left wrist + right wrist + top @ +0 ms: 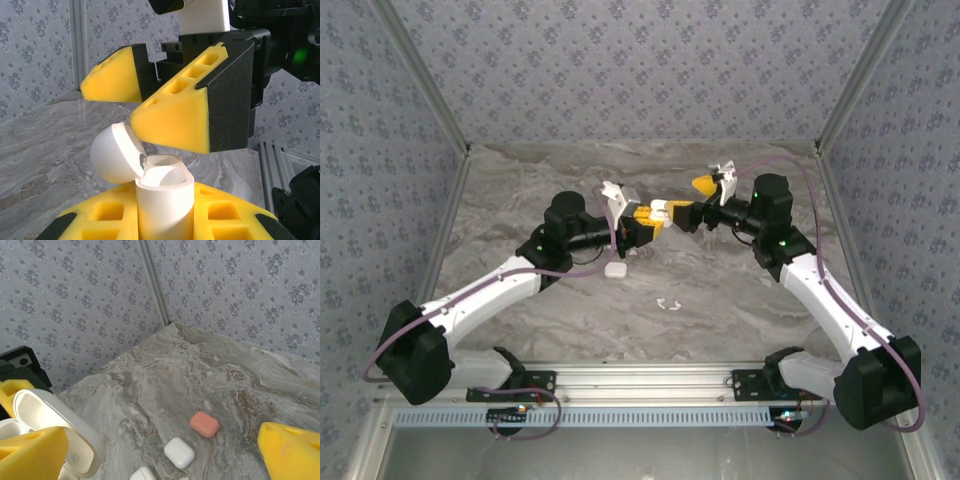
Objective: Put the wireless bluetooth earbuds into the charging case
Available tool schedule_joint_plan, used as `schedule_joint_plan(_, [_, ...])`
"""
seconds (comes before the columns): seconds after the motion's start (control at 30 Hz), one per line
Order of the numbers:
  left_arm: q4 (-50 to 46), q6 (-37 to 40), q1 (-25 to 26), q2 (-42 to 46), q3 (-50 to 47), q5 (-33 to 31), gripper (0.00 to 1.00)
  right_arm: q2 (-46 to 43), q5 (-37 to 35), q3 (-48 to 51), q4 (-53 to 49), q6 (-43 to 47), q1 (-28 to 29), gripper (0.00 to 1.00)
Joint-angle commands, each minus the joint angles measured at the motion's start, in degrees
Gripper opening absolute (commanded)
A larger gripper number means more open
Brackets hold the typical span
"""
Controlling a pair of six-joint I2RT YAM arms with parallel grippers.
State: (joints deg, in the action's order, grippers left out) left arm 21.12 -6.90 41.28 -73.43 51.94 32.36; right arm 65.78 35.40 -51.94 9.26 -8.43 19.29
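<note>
Between patterned walls (640, 60), marbled tabletop (720, 330)

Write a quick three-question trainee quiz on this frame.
1. True or false: the held case has its lid shut.
2. The non-white case on the table is: A) blue B) coral C) green.
3. Fill in: the ___ gripper holds the open case.
Key: 1 false; 2 B; 3 left, the left gripper.
</note>
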Motion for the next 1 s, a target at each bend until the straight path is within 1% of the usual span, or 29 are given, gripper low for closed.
schedule_joint_plan(0.0, [0.3,1.1,0.2,1.6,1.9,0.2,0.01,-1.7,1.0,-1.2,0.3,-0.8,-0.7,1.00])
schedule_joint_plan(0.1, [-0.5,1.2,0.2,2.1,1.2,-2.5,0.00,-4.6,-0.6,-1.0,-3.4,0.4,-1.1,1.00])
schedule_joint_plan(0.17, [-0.9,1.2,0.2,2.7,0.2,-4.6,0.00,-6.7,-3.6,-1.1,-8.3,0.8,-1.3,1.00])
schedule_joint_plan(0.27, [-1.6,1.0,0.1,4.1,-1.3,-7.4,0.00,-8.0,-7.7,-3.4,-19.8,2.5,-1.5,1.00])
schedule_joint_plan(0.33, [-2.6,1.0,0.1,5.3,-2.4,-9.3,0.00,-7.7,-9.0,-5.3,-27.8,3.7,-1.5,0.99])
schedule_joint_plan(0.4, [-3.8,1.0,0.2,6.8,-3.7,-11.1,0.00,-7.2,-9.0,-6.0,-33.9,3.8,-1.4,0.93])
schedule_joint_plan(0.5, [-5.9,1.0,0.2,9.4,-5.8,-13.3,0.00,-5.4,-10.2,-5.0,-40.0,1.5,-0.2,0.85])
schedule_joint_plan(0.6, [-8.1,0.3,0.2,12.3,-7.9,-15.0,0.00,-2.1,-13.4,-3.4,-43.4,-0.8,3.1,0.78])
schedule_joint_plan(0.63, [-8.9,0.0,0.2,13.4,-8.6,-15.6,0.00,-0.8,-15.2,-2.8,-45.5,-1.2,4.9,0.76])
schedule_joint_plan(0.77, [-11.6,-0.8,0.2,17.4,-11.4,-18.2,0.00,5.7,-21.8,-2.1,-47.4,-2.3,11.8,0.70])
schedule_joint_plan(0.87, [-13.3,-1.1,0.2,20.0,-12.7,-19.5,0.00,11.8,-23.4,-2.8,-47.5,-4.4,15.8,0.64])
schedule_joint_plan(0.97, [-14.2,-1.2,0.2,22.2,-13.7,-20.8,0.00,17.8,-25.2,-4.5,-47.1,-5.9,19.8,0.62])
